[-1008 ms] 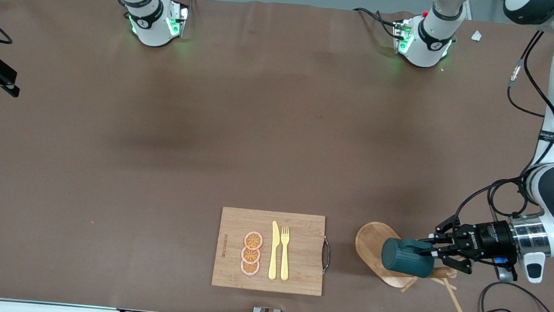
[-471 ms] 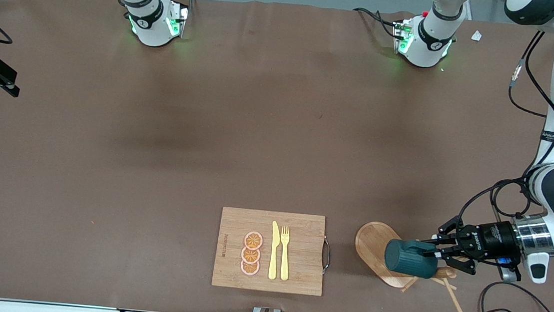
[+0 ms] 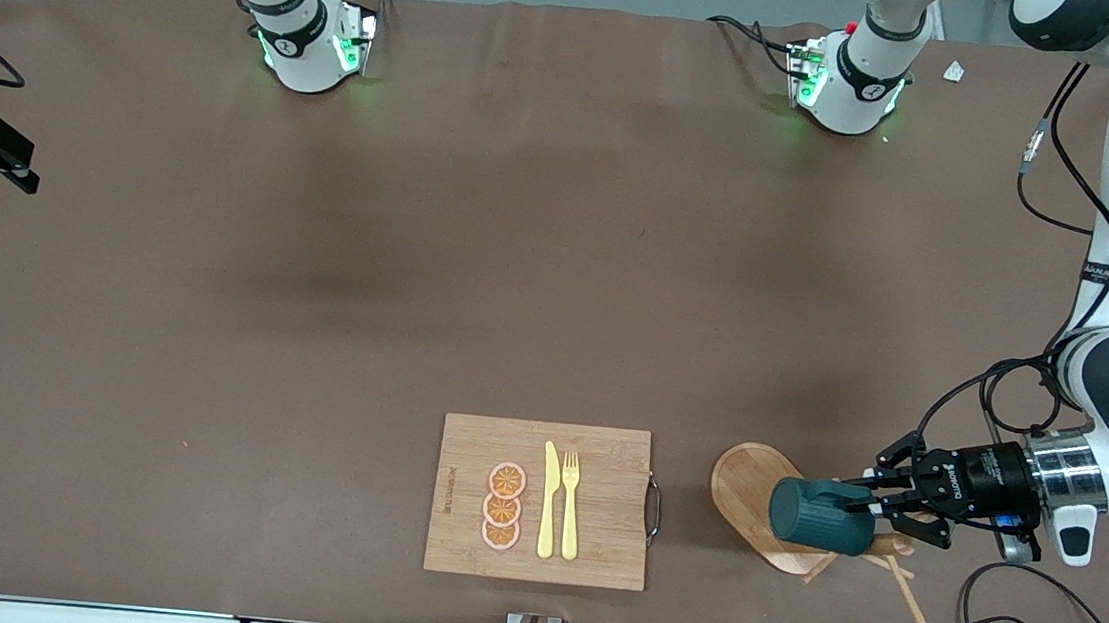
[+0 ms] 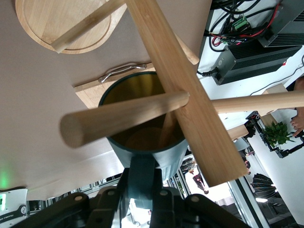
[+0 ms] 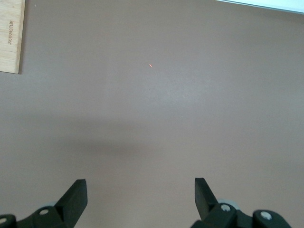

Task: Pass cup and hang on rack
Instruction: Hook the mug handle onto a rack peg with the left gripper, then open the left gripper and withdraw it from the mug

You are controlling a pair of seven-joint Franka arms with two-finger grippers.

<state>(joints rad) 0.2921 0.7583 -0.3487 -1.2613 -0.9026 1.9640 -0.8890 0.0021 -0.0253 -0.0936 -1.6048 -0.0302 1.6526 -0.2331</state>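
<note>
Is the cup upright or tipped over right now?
Tipped on its side: the cup, held by the left gripper at the rack, shows its round wall from above.

You have a bamboo cutting board (image 3: 540, 501) lying on the brown tabletop (image 3: 418, 269) near the front camera, its metal handle (image 3: 654, 508) at the left arm's end. On it sit three orange slices (image 3: 503, 506), with a yellow knife (image 3: 549, 500) and a yellow fork (image 3: 570, 505) beside them.

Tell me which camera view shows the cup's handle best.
The left wrist view: the cup sits mid-frame behind the rack's pegs and its teal handle runs from the wall into the left gripper, shut on it. In the front view the cup lies sideways over the rack, its handle hidden among the fingers. The right wrist view shows no cup.
</note>
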